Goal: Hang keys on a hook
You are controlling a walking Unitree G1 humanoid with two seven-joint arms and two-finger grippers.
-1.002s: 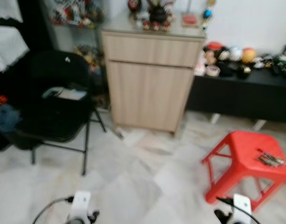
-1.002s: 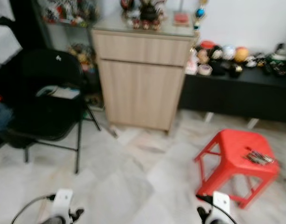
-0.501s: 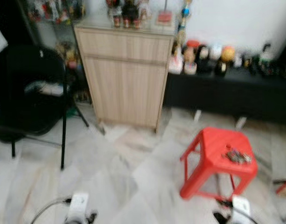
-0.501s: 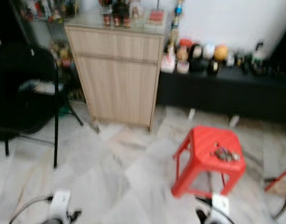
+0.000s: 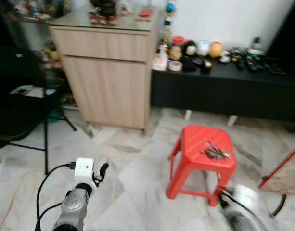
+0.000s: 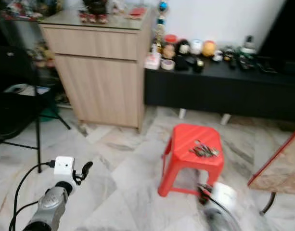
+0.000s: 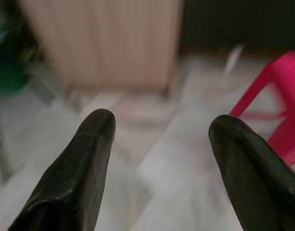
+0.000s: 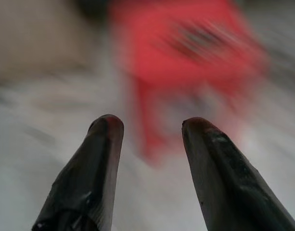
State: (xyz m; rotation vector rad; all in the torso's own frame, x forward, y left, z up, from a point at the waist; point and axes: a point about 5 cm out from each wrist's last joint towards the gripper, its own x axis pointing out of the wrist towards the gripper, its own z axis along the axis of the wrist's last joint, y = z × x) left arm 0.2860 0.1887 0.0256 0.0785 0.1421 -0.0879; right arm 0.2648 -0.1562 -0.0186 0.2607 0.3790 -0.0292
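A bunch of keys (image 5: pixel 215 151) lies on top of a red plastic stool (image 5: pixel 189 163) on the marble floor, right of centre. My left gripper (image 7: pixel 159 127) is raised at the lower left, open and empty, fingers pointing toward the cabinet. My right gripper (image 8: pixel 148 124) is open too, aimed at the blurred stool (image 8: pixel 185 53) from the near side. The right arm (image 5: pixel 243 204) is a blurred silver shape just in front of the stool's near right leg. I can make out no hook.
A wooden cabinet (image 5: pixel 106 77) stands against the wall with trinkets on top. A low black bench (image 5: pixel 224 91) with ornaments runs to its right. A black folding chair (image 5: pixel 17 110) is at the left. A slanted red-edged board (image 5: pixel 284 171) leans at the right edge.
The camera has swung right, so the stool and keys now sit nearer the centre. Both arms have risen into view, the right one blurred with motion.
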